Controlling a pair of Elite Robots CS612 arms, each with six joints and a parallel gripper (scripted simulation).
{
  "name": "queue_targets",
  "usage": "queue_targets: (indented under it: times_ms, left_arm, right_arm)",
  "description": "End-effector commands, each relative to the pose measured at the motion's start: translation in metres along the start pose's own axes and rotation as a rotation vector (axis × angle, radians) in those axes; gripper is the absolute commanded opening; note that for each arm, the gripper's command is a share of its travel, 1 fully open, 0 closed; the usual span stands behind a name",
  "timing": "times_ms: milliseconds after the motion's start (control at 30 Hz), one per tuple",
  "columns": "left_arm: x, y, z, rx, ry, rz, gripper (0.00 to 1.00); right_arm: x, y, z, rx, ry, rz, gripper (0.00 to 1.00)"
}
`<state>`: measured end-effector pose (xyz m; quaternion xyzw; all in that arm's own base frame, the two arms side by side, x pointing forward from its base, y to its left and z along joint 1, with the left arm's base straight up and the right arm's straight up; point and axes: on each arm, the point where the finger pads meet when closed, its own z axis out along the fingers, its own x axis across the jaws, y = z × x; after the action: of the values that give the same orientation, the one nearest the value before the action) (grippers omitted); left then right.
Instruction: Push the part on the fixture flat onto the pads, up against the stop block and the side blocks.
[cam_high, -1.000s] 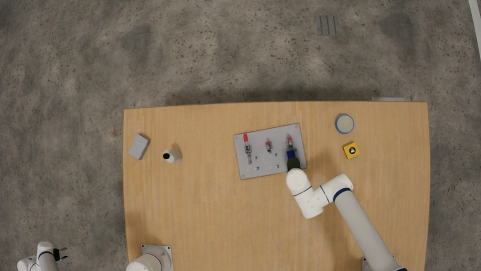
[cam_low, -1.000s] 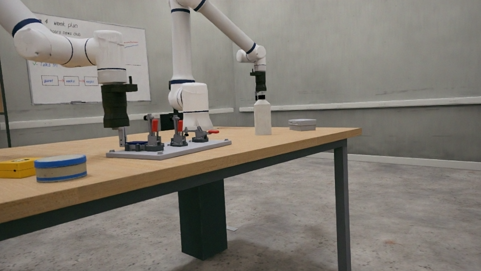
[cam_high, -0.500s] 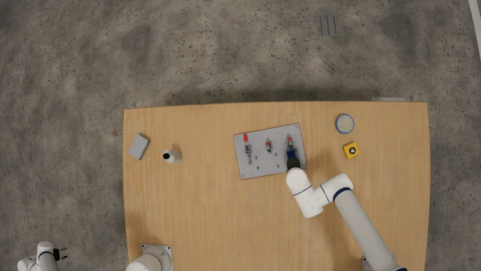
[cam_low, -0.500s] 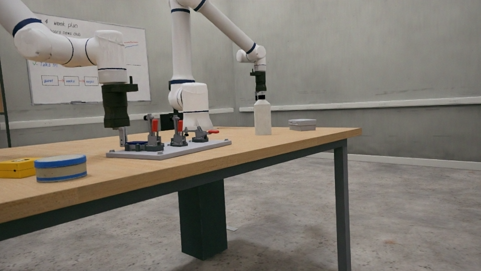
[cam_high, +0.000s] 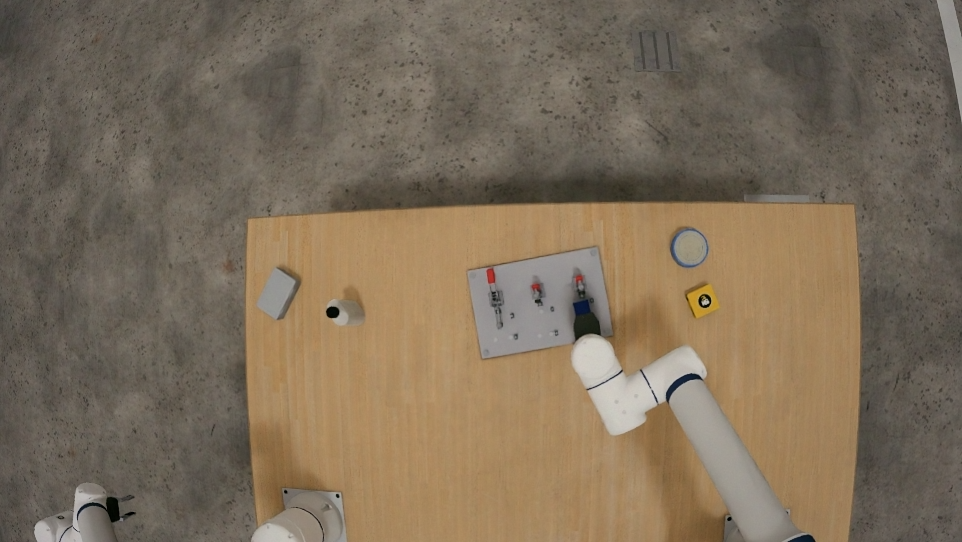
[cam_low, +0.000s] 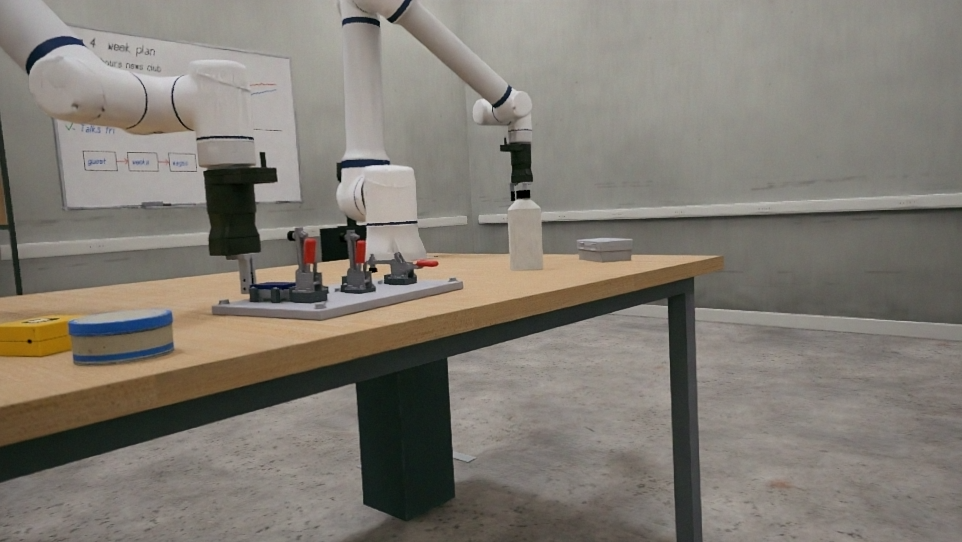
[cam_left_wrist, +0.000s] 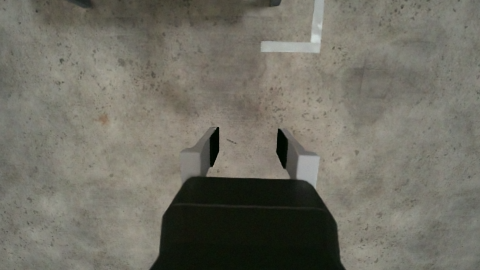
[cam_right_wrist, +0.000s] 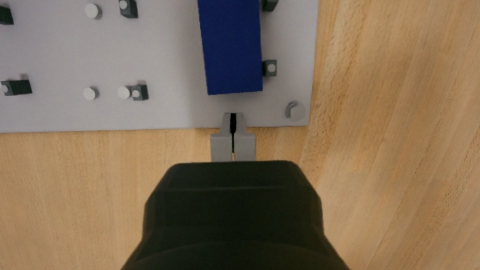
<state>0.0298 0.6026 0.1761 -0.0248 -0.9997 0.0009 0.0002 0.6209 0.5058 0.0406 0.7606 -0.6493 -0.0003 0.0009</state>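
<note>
The blue part (cam_high: 580, 307) (cam_low: 272, 286) (cam_right_wrist: 232, 50) lies on the grey fixture plate (cam_high: 555, 267) (cam_low: 424, 289) (cam_right_wrist: 165, 50), below the right clamp (cam_high: 579, 286) (cam_low: 308, 279). In the right wrist view its right edge is at or very near a dark side block (cam_right_wrist: 270, 68); a hairline gap cannot be ruled out. Its far end and the stop block are out of that view. My right gripper (cam_low: 247, 289) (cam_right_wrist: 233, 125) is shut and empty, fingertips low, just off the part's near end. Contact is unclear. My left gripper (cam_high: 127, 506) (cam_left_wrist: 248, 140) is open and empty, beyond the table's side.
Two more clamps, the middle one (cam_high: 536, 292) (cam_low: 357, 269) and the left one (cam_high: 496, 297) (cam_low: 401, 270), stand on the plate. A yellow box (cam_high: 702, 300) and a round tin (cam_high: 689, 247) lie to its right. A bottle (cam_high: 346, 312) (cam_low: 525, 235) and a grey box (cam_high: 278, 292) are left.
</note>
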Motion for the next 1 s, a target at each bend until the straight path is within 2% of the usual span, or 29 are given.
queue_targets:
  times_ms: [0,967]
  left_arm:
    - [-0.0002,0.0007,-0.0009,-0.002,0.000,0.000,1.00]
    - [-0.0002,0.0007,-0.0009,-0.002,0.000,0.000,1.00]
  right_arm:
    - [-0.0003,-0.0025,-0.0011,0.002,-0.001,0.000,0.00]
    - [-0.0003,-0.0065,-0.0011,0.002,-0.001,0.000,0.00]
